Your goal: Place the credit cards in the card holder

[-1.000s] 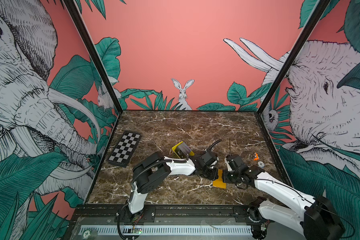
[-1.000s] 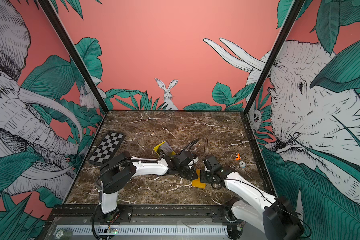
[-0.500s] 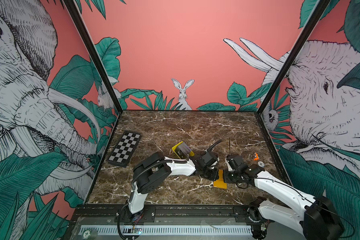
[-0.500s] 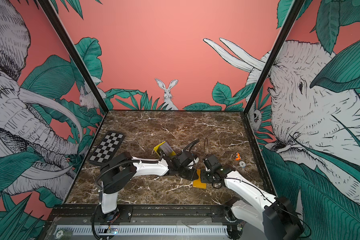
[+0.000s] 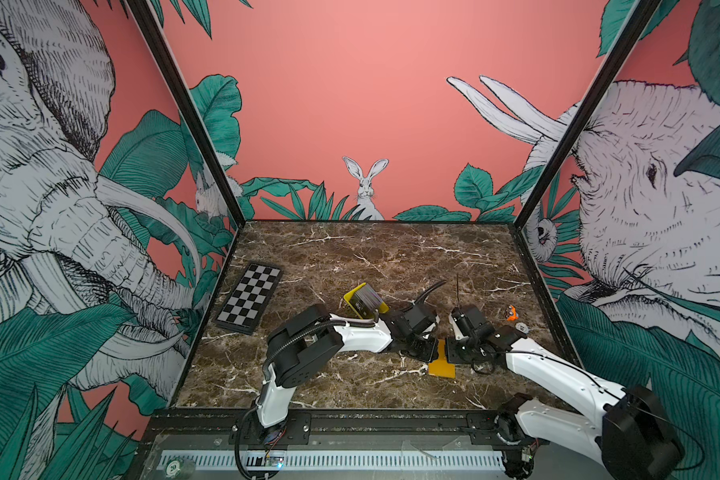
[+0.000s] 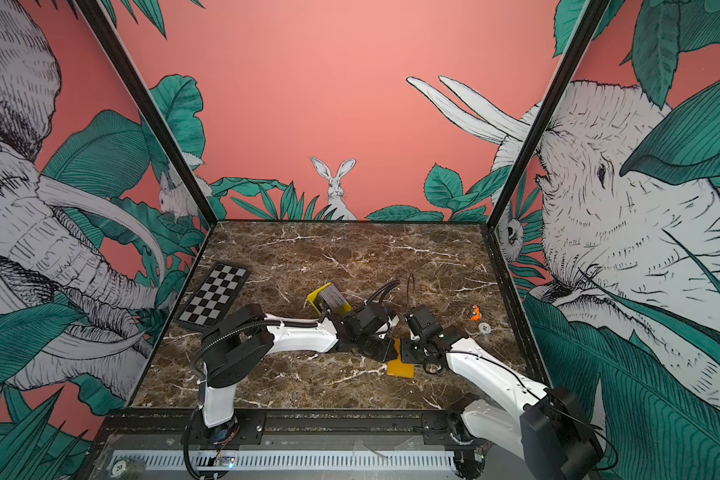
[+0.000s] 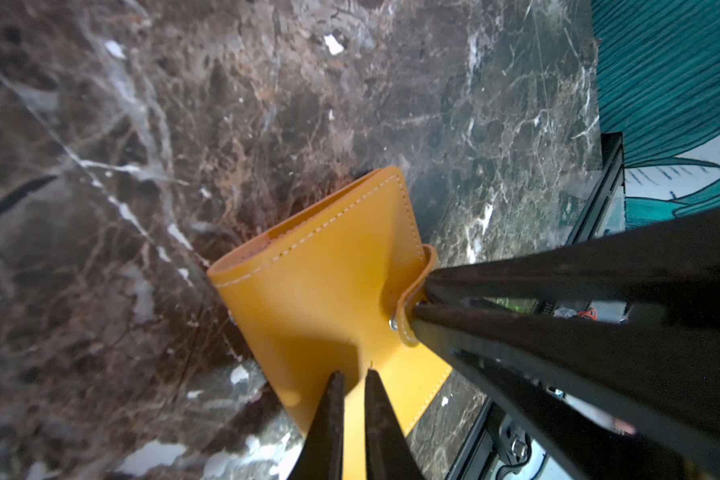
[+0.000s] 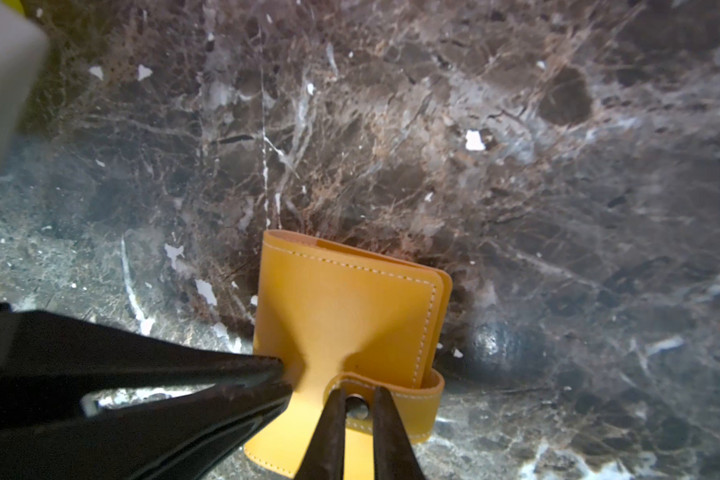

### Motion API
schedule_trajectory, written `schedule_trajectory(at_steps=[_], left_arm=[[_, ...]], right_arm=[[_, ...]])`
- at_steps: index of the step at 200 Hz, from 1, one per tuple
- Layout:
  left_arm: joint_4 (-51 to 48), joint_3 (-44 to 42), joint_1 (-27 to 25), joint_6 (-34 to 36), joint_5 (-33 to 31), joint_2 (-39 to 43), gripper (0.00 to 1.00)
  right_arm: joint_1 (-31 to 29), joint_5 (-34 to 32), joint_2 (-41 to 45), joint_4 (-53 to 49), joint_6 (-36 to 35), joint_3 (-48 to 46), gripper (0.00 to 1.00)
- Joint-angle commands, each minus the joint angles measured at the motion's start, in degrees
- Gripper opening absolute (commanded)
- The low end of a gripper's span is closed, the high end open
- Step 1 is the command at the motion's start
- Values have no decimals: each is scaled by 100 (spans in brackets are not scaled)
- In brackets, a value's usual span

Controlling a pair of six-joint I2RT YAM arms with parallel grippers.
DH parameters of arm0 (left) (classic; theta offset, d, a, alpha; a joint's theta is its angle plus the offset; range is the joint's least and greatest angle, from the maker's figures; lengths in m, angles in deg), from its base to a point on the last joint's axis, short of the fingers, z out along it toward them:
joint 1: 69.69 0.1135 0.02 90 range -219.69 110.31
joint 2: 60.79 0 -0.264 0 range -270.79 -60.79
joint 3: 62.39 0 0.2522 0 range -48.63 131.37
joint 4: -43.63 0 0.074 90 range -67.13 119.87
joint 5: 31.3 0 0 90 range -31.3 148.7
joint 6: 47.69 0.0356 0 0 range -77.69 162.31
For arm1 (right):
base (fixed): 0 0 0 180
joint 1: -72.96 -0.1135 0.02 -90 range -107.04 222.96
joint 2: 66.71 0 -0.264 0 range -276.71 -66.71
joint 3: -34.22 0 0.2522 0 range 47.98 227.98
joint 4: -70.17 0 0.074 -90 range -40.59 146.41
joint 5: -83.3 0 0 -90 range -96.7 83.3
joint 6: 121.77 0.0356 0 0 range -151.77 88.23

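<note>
Orange-yellow card holder point(image 5: 441, 368) is pinched at cover edge by left gripper point(image 7: 353, 374), at snap tab point(image 8: 416, 399) by right gripper point(image 8: 358, 390); it was shifted slightly to the right in 1 second, holder judged unopened.

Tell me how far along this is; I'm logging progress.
Done: nothing stored; the credit cards sit in the yellow tray. In hand: the left pincer pinches the folded card holder, the right pincer its snap tab. Remaining: open it, load the cards.
</note>
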Motion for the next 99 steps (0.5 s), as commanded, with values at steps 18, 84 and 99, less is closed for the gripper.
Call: schedule_trajectory(at_steps=[18, 84, 99], left_arm=[[-70, -106, -53, -33, -19, -76, 13], [-90, -81, -53, -20, -18, -97, 13], [-88, -76, -52, -28, -18, -102, 13]], right_arm=[[26, 55, -36, 65, -117, 118, 14], [33, 140, -43, 83, -111, -9, 14], [26, 157, -71, 95, -114, -10, 13]])
